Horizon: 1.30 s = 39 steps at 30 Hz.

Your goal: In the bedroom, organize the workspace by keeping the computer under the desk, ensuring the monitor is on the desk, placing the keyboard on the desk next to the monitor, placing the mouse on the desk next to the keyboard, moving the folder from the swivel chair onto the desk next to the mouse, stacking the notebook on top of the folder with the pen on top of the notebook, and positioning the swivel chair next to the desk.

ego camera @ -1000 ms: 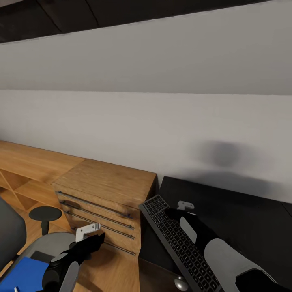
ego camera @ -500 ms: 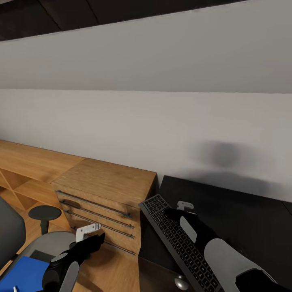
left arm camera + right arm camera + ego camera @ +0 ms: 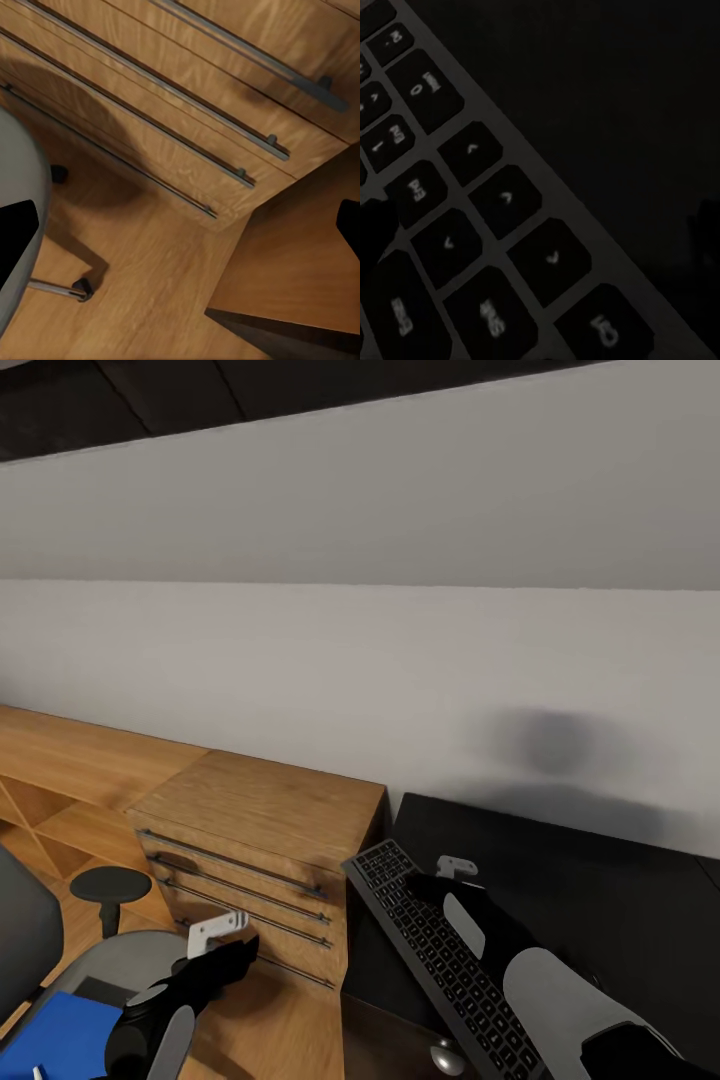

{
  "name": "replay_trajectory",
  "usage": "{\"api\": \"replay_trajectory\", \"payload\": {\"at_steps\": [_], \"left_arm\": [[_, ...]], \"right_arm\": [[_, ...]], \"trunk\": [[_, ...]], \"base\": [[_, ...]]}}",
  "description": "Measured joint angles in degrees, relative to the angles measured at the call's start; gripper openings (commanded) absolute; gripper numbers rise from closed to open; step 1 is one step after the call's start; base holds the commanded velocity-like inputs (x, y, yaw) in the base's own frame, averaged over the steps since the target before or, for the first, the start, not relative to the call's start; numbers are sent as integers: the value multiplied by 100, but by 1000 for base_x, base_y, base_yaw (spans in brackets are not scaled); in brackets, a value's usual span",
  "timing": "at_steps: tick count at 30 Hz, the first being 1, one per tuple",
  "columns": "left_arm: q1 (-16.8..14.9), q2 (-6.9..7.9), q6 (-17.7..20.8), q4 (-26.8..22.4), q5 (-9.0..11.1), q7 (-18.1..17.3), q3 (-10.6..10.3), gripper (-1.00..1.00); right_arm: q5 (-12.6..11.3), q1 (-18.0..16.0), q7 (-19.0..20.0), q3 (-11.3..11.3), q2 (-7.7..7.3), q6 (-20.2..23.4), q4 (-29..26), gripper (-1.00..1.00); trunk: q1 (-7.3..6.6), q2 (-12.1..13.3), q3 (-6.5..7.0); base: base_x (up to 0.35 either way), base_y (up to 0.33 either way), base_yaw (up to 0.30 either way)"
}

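Step in hand, as judged: placement of the keyboard (image 3: 440, 958) on the desk (image 3: 620, 900). In the head view the keyboard is seen at lower centre, lying diagonally, its far corner over the left edge of the black desk surface and its near end running off toward the bottom of the frame. The right gripper (image 3: 440, 878) is seen right at the keyboard's right-hand edge, lower centre-right. In the right wrist view the arrow keys are shown very close, with dark desk surface beyond; one dark finger is at the frame's left edge and the other faintly at the right. Whether the jaws are clamped on the keyboard's rim cannot be told.

The left gripper (image 3: 222, 942) is held at lower left, before the wooden drawer unit (image 3: 250, 840); its jaws are wide apart and nothing is held. The blue folder (image 3: 60, 1040) lies on the swivel chair (image 3: 110, 970), bottom left.

No monitor is seen. Next move, as judged: the keyboard is to be brought fully onto the desk and squared, then released; a check of overhang is called for.
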Motion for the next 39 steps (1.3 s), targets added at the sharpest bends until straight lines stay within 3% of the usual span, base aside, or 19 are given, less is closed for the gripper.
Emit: {"api": "replay_trajectory", "payload": {"at_steps": [39], "left_arm": [[0,11,0,105,-12,-6,-4,100]], "right_arm": [[17,1,7,-3,0,-24,38,100]], "trunk": [[1,0,0]], "base": [[-103,14,0]]}}
